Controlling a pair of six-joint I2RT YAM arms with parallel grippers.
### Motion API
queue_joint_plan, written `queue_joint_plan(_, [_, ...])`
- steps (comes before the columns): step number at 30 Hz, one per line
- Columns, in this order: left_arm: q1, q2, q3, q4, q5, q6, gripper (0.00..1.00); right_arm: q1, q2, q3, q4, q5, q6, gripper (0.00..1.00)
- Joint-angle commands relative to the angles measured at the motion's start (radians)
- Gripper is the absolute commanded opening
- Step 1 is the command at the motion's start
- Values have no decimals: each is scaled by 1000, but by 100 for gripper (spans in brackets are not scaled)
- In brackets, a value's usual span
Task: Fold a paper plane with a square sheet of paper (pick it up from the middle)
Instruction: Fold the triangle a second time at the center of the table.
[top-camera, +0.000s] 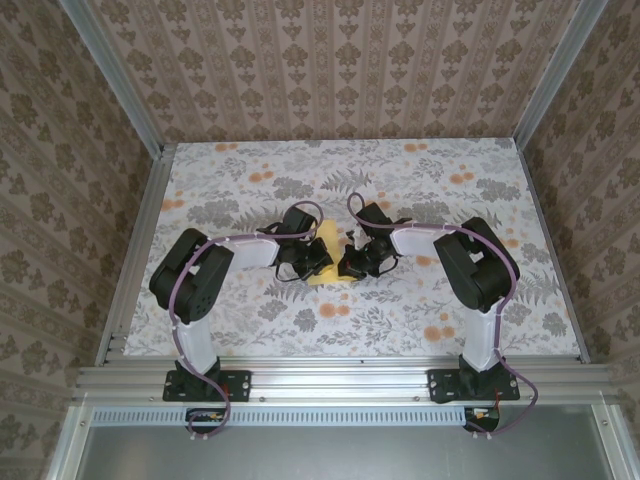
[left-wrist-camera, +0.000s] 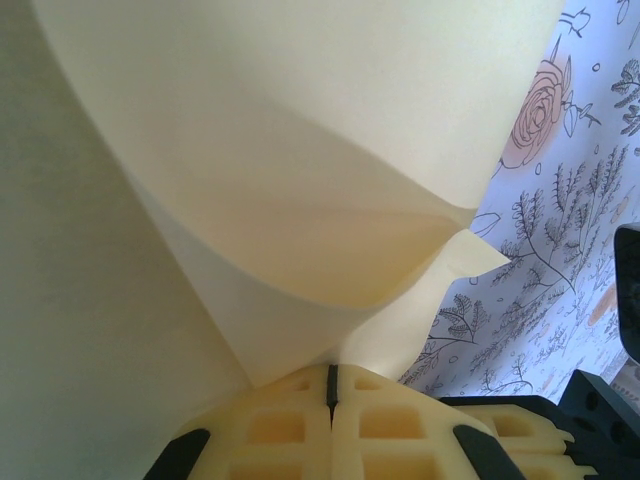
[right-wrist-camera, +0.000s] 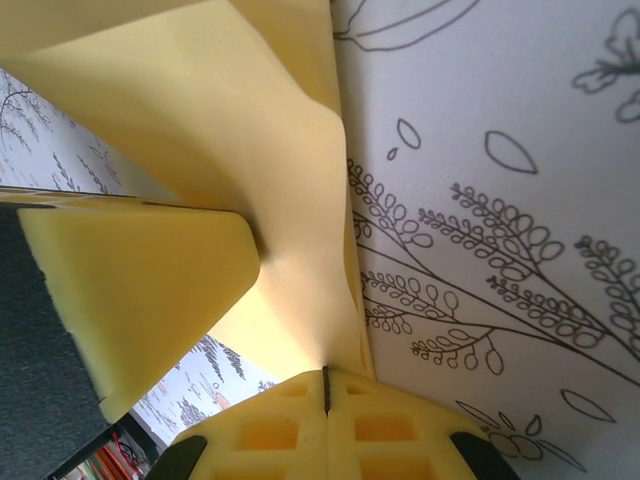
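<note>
At the middle of the counter (top-camera: 420, 310) | left end effector (top-camera: 316, 262) and right end effector (top-camera: 352, 262) each clamped on the square sheet of paper (top-camera: 330, 238) (bowed) | sheet lies between them; you have both arms equally near.

Robot lab test cell: aluminium frame (top-camera: 340, 377), damask-papered walls (top-camera: 340, 70), floral-print tabletop (top-camera: 410, 305).

No legible text, label, brand, number or sign found. Flower and leaf print on table (top-camera: 400, 310), ornamental pattern on walls (top-camera: 330, 60): decoration, no lettering.
</note>
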Motion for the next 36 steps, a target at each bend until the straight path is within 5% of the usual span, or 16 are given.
queue_joint_plan(1, [20, 47, -37, -106, -70, 21, 7, -6, 45, -22, -125, 115, -20, 5])
queue_joint_plan(26, [228, 53, 35, -168, -102, 184, 10, -8, 38, -69, -153, 136, 2, 5])
queue_joint_plan(36, [212, -95, 29, -79, -46, 253, 11, -5, 40, -63, -157, 136, 13, 4])
